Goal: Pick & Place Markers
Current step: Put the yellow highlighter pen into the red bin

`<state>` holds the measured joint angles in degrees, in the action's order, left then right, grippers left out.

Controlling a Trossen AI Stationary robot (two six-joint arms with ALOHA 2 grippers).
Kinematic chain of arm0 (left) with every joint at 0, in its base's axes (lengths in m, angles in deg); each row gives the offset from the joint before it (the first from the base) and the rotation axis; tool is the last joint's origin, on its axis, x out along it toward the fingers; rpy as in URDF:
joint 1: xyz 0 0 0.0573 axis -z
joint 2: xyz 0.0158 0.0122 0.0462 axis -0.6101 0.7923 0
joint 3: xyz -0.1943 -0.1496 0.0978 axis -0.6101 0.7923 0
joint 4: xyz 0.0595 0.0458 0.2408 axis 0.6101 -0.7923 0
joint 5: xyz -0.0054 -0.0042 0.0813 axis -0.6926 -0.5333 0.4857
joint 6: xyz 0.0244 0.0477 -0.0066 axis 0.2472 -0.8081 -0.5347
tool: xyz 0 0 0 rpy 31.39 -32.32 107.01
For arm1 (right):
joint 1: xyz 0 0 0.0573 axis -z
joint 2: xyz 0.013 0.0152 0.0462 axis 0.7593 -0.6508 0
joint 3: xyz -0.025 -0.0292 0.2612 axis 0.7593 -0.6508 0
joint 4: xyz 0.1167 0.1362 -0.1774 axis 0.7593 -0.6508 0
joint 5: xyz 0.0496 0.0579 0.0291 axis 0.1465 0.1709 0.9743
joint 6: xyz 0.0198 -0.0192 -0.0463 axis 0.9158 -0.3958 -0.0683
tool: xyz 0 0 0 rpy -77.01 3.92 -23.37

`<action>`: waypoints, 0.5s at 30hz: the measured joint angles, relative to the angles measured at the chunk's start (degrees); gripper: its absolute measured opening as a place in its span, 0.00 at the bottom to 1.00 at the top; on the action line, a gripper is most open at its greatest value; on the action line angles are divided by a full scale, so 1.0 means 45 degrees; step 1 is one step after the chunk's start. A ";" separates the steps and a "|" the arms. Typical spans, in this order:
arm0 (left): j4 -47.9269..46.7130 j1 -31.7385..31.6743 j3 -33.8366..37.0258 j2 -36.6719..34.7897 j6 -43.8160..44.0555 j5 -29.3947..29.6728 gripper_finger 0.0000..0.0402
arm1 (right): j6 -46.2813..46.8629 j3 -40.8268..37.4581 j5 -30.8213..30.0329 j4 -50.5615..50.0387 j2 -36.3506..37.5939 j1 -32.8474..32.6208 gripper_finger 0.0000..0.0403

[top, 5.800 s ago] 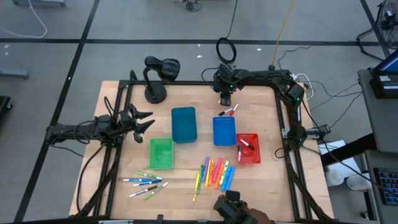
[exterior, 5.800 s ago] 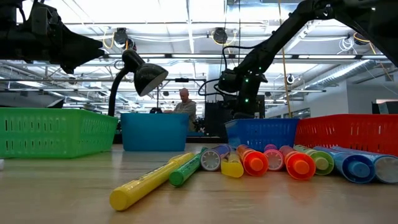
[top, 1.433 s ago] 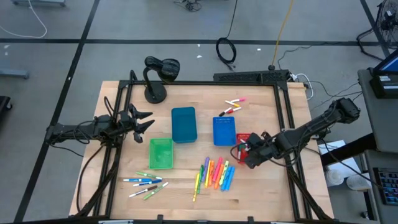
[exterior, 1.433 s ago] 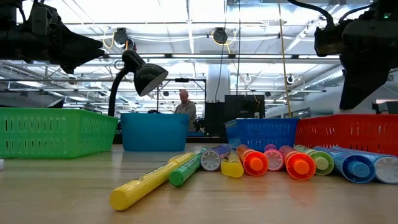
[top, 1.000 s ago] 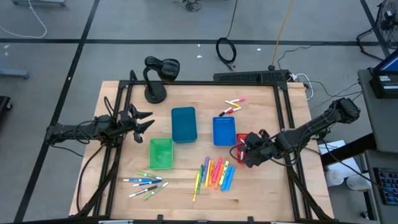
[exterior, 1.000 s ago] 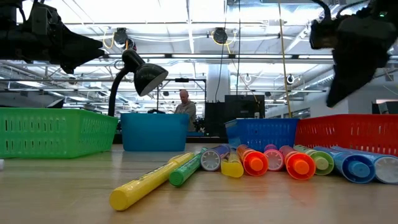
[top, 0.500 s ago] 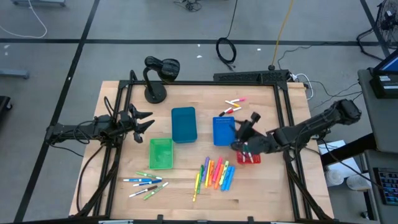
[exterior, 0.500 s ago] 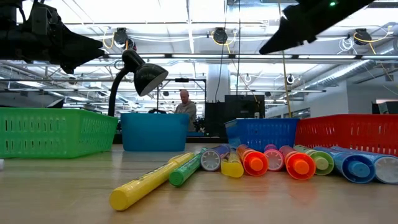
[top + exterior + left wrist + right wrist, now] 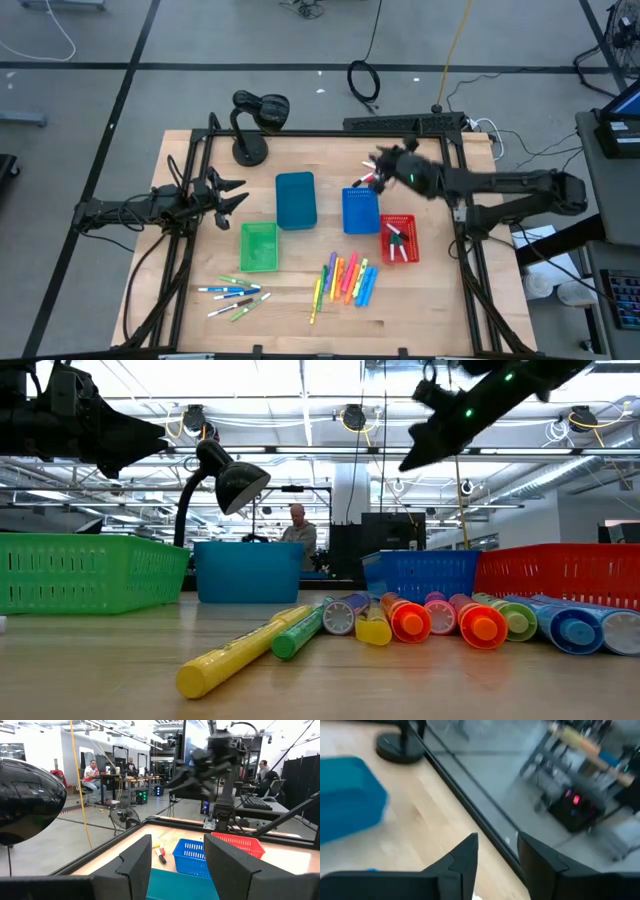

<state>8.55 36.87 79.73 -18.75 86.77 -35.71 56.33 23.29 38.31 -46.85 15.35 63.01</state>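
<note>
Wooden bench (image 9: 310,225) carried four bins. Red bin (image 9: 399,240) held two markers (image 9: 397,241); the teal (image 9: 295,200), blue (image 9: 360,211) and green (image 9: 258,246) bins were empty. Neon markers (image 9: 345,279) lay by the near edge. Right gripper (image 9: 378,167), over the red bin half a second earlier, hovered over the back markers (image 9: 366,178), jaws parted and empty. Left gripper (image 9: 232,194) waited at the left edge, jaws apart, empty.

Right gripper (image 9: 381,163) upper centre-right of frame, over the loose markers (image 9: 366,178) near the table's far edge, just above the blue bin (image 9: 360,211). Left gripper (image 9: 228,192) mid-left, fingers spread. Red bin (image 9: 399,241) holds markers (two or so). Neon markers (image 9: 346,278) lower centre, white ones (image 9: 234,294) lower left below the green bin (image 9: 258,246).
</note>
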 joint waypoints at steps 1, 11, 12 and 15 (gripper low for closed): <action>0.0000 -0.0002 0.0000 -0.0003 -0.0001 0.0000 0.46 | -0.0004 0.0344 0.0585 -0.0637 -0.0122 0.0673 0.34; 0.0000 0.0000 0.0000 -0.0001 -0.0002 0.0000 0.46 | -0.0906 0.4782 0.5014 -0.7425 -0.3632 0.4890 0.43; 0.0000 -0.0001 0.0000 0.0001 -0.0004 0.0000 0.46 | -0.0970 0.4834 0.5344 -0.7443 -0.3998 0.5055 0.43; 0.0000 0.0000 0.0000 0.0001 -0.0003 0.0000 0.46 | -0.1002 0.4835 0.6391 -0.7388 -0.4961 0.5371 0.41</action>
<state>8.55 36.87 79.73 -18.74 86.76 -35.71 51.82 45.05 67.07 -80.09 -6.98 87.18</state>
